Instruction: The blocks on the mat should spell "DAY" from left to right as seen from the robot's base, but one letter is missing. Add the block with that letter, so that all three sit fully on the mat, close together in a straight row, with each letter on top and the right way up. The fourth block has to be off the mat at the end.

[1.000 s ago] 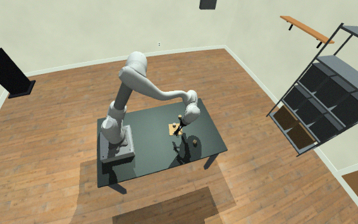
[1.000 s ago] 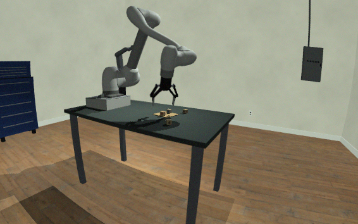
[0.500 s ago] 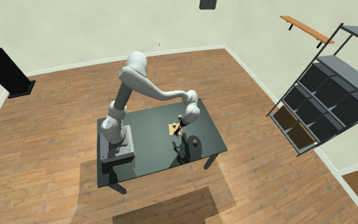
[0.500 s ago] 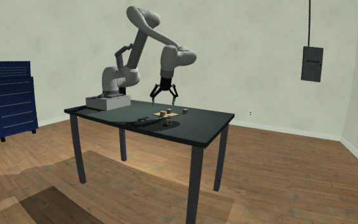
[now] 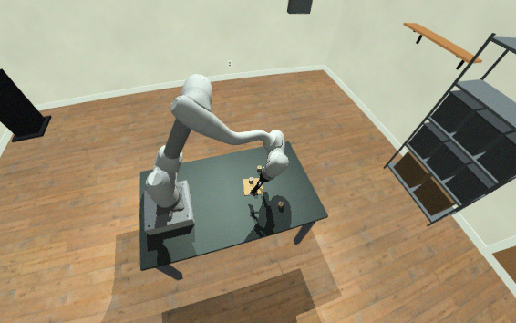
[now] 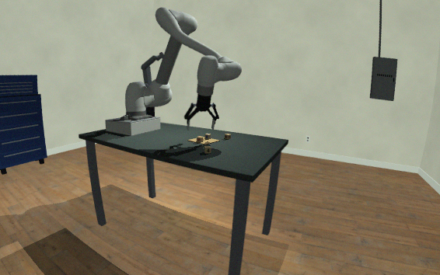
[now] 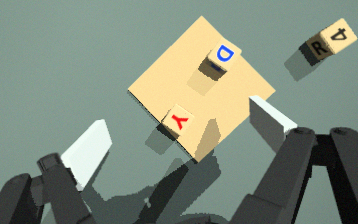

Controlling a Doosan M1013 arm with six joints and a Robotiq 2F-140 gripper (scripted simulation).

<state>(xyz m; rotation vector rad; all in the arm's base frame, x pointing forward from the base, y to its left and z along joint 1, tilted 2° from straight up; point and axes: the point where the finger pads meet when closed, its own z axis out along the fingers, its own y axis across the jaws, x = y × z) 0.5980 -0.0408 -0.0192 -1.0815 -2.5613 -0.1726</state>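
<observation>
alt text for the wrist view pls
Open, empty gripper hovers over a tan mat on a dark table. On the mat: a D block and a Y block; another block lies off it.

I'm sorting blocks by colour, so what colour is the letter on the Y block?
Red, on a cream top face of the Y block; the wrist view shows it best.

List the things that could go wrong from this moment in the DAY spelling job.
1. The Y block sits at the mat's edge and seems to overhang it; a nudge could push it off.
2. The off-mat block shows 4 on top and R on its side, no A in view, so the wrong block might get picked.
3. The gripper hangs with jaws wide open above the mat; descending here could bump the D block or the Y.
</observation>
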